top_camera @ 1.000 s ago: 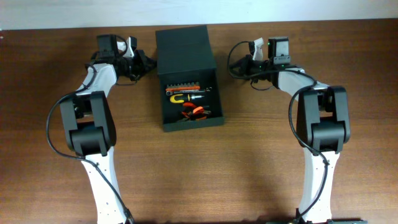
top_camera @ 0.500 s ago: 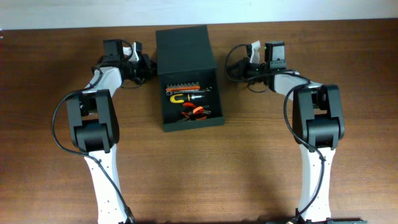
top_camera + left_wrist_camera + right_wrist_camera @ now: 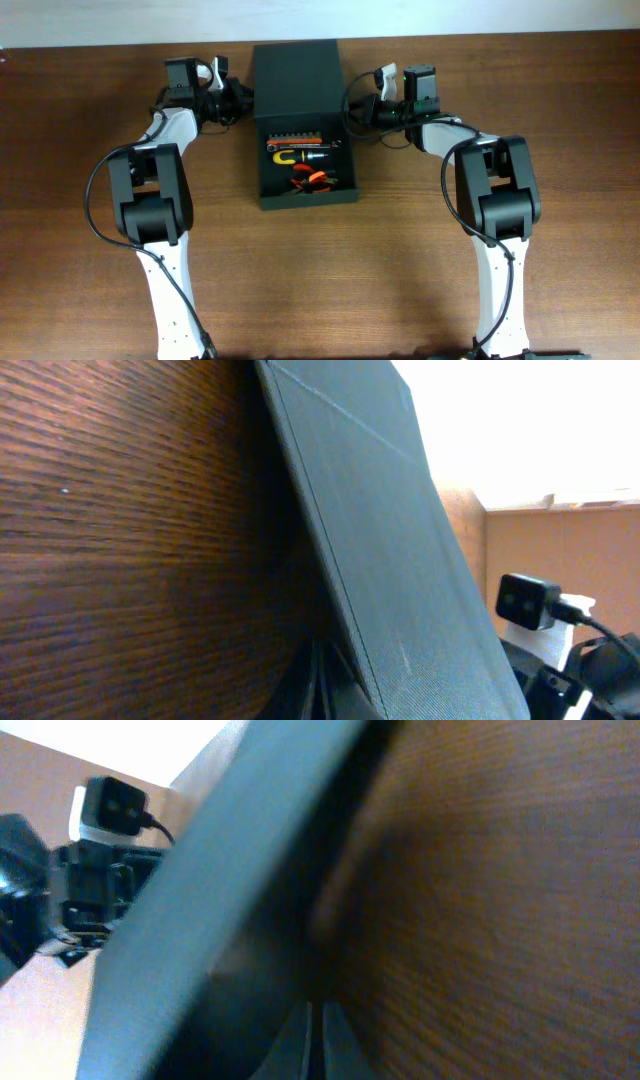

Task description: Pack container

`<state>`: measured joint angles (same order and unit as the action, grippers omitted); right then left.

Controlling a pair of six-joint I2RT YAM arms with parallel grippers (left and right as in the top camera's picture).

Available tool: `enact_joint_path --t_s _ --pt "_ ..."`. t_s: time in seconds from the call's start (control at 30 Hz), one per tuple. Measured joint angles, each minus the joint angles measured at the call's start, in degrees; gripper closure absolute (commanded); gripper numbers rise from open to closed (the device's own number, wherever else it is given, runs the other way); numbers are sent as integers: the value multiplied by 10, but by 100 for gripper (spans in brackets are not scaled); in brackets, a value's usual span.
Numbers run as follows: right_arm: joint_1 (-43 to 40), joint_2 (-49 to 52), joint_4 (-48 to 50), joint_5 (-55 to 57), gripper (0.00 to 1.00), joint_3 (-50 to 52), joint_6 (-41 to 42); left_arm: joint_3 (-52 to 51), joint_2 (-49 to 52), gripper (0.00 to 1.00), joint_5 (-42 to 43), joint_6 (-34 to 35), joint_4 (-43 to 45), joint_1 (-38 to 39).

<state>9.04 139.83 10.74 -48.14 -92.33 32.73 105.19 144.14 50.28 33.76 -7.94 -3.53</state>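
The container (image 3: 293, 75) is a dark green-black box at the table's far middle. Its flap lid lies open toward the back. Its tray (image 3: 308, 196) holds an orange bit set (image 3: 300, 145), a yellow-handled screwdriver and orange-handled pliers (image 3: 312, 178). My left gripper (image 3: 243, 100) is shut, its tips at the lid's left edge; in the left wrist view the tips (image 3: 325, 695) sit at the table under the raised lid (image 3: 390, 530). My right gripper (image 3: 350, 108) is shut at the lid's right edge; in its wrist view the tips (image 3: 318, 1040) lie beside the lid (image 3: 200, 920).
The brown wooden table (image 3: 400, 260) runs wide to both sides and the front. A pale wall (image 3: 500, 15) borders its far edge. Each wrist view shows the other arm's camera beyond the lid, in the left wrist view (image 3: 528, 600) and the right wrist view (image 3: 110, 810).
Both grippers have moved inward toward the lid. The right one travelled left the most and now reaches the lid's right edge. The box and tools have not moved.
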Motion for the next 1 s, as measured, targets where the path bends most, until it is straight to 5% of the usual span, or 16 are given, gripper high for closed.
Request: enact_joint_path --t_s 0.73,1.0 --pt "-42 1 257 -118 96 0 107 0 3 98 90 38 183 0" --pt "-41 0 238 -141 96 0 160 -1 6 98 120 104 286 0"
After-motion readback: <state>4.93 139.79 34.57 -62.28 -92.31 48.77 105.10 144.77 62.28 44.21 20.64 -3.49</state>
